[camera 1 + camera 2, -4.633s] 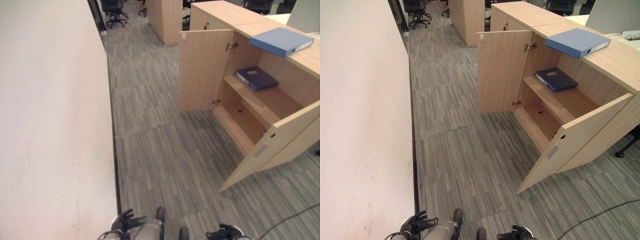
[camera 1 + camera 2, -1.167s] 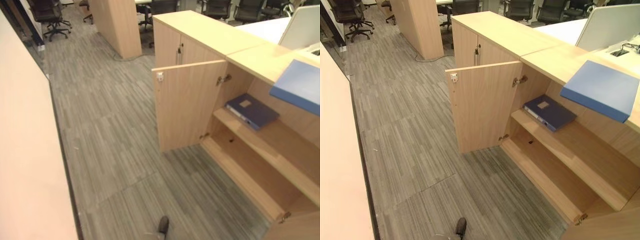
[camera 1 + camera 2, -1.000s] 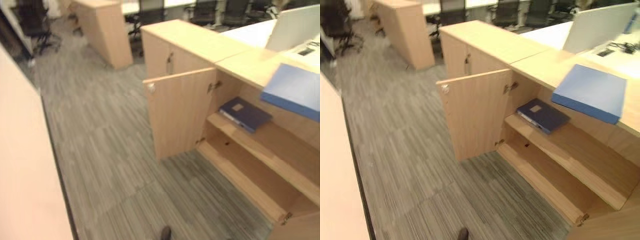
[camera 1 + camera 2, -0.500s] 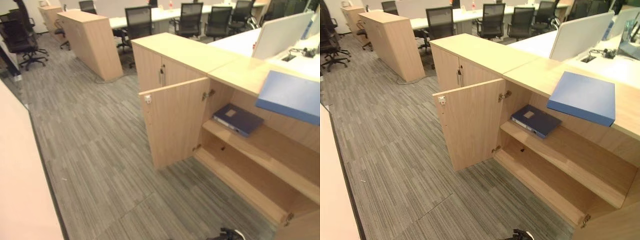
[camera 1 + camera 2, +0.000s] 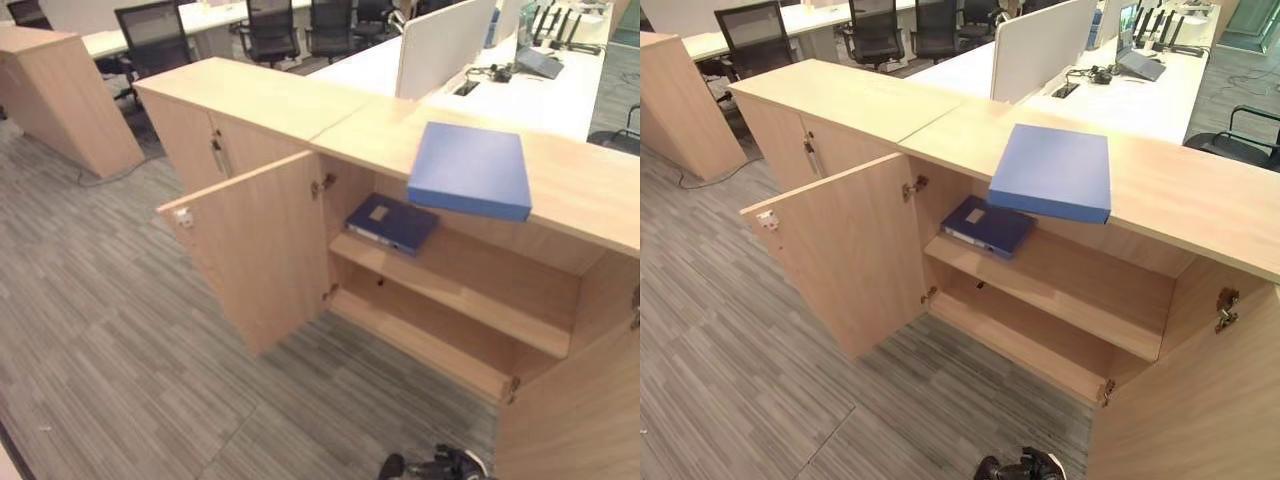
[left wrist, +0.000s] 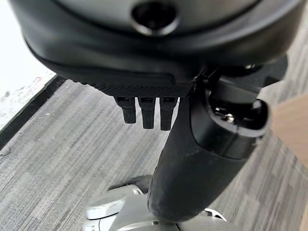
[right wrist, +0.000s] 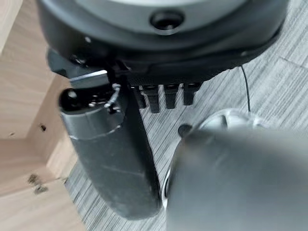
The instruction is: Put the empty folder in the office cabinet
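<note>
While both hands' fingers (image 6: pixel 147 113) hang relaxed, empty, blue folder (image 5: pixel 470 169) lies atop open cabinet (image 5: pixel 560 180).

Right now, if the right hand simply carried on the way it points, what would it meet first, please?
Probably the carpet floor: the right hand hangs pointing downward with fingers relaxed, beside the cabinet, though depth is unclear.

No text legible — none anywhere.

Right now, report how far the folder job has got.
Done: the wooden cabinet's doors stand open, a dark blue folder on its upper shelf. In hand: nothing; both hands hang empty. Left: the light blue folder lies on the cabinet top, to be shelved.
</note>
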